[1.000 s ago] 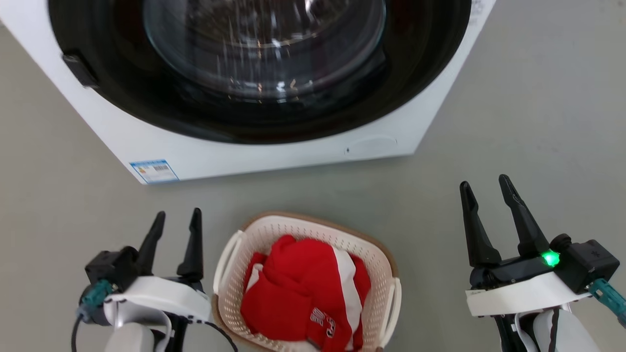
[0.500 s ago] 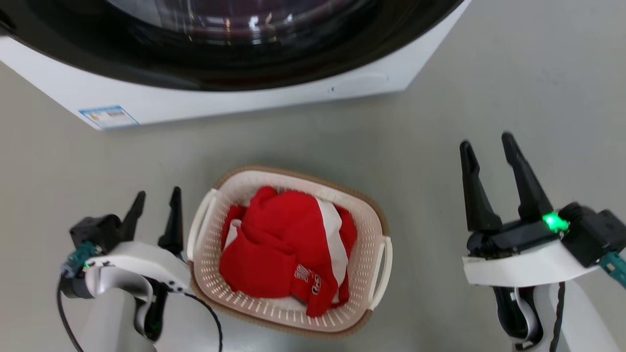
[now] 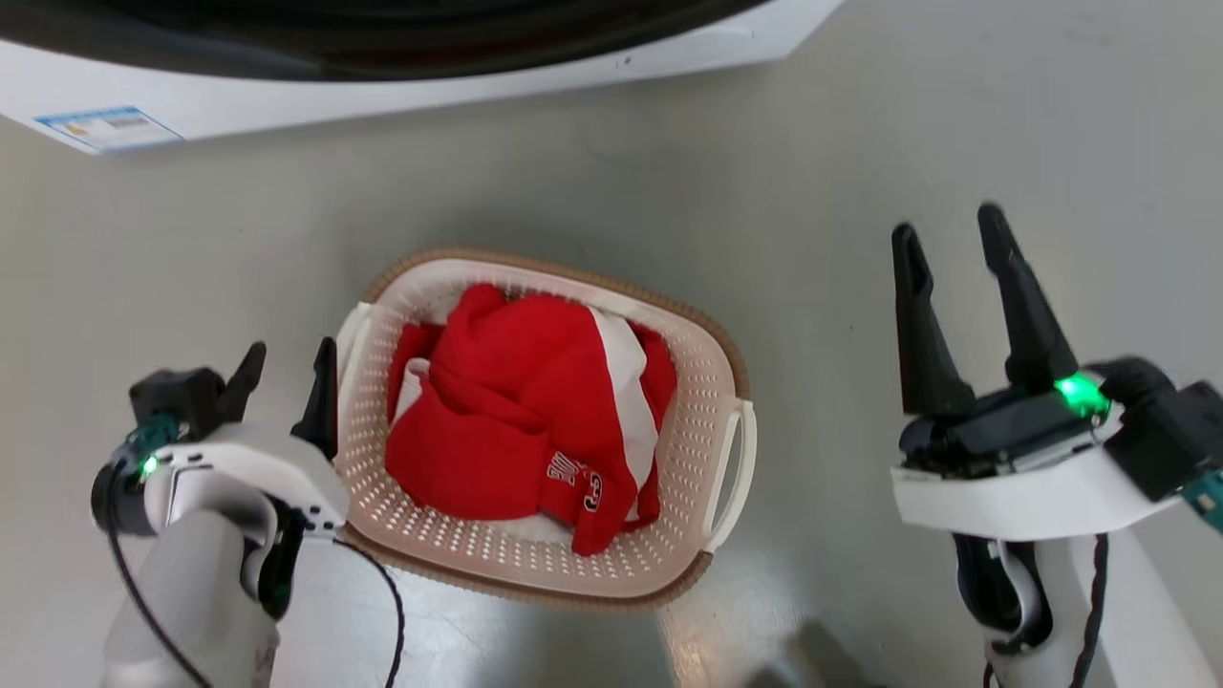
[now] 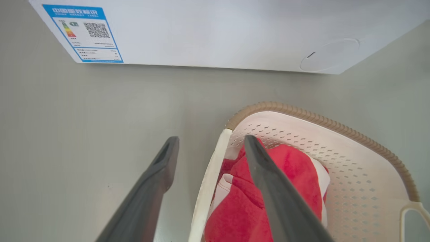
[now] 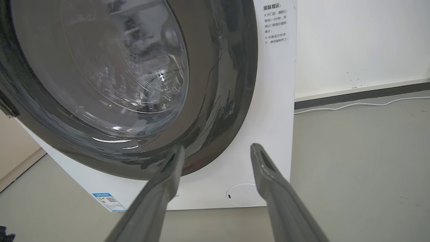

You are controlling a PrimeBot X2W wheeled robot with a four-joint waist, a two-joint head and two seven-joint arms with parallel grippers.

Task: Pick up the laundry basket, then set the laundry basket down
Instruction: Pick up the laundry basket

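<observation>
Laundry basket (image 3: 696,411) down flat on the grey floor (image 3: 860,143), near the front of the white washing machine (image 3: 382,81) but apart from it, with a strip of bare floor between. Cream, full of small holes, with a tan braided rim and a white loop handle on each short side. Inside, a crumpled red garment (image 3: 497,411) with a white panel and some lettering, covering most of the bottom.

Left gripper (image 3: 289,363) right at the basket's left side, fingers spread wide, pinching nothing. Seen from the left wrist: left handle (image 4: 210,181) between the two fingers (image 4: 158,181), the outer one over bare floor, the inner one over the inside of the basket, above the red cloth. Contact with the handle: impossible to tell. Seen from the head: inner finger just beside that handle, both tips pointing toward the machine.

Right gripper (image 3: 948,229) off to the basket's right, over bare floor, well apart from the right handle (image 3: 731,478). Fingers spread wide there too, nothing between them. Green light (image 3: 1078,394) lit near the base of the fingers. Seen from the right wrist: fingers aimed at the machine's round glass door (image 5: 100,67), a white cable (image 5: 362,103) lying on the floor by the wall.
</observation>
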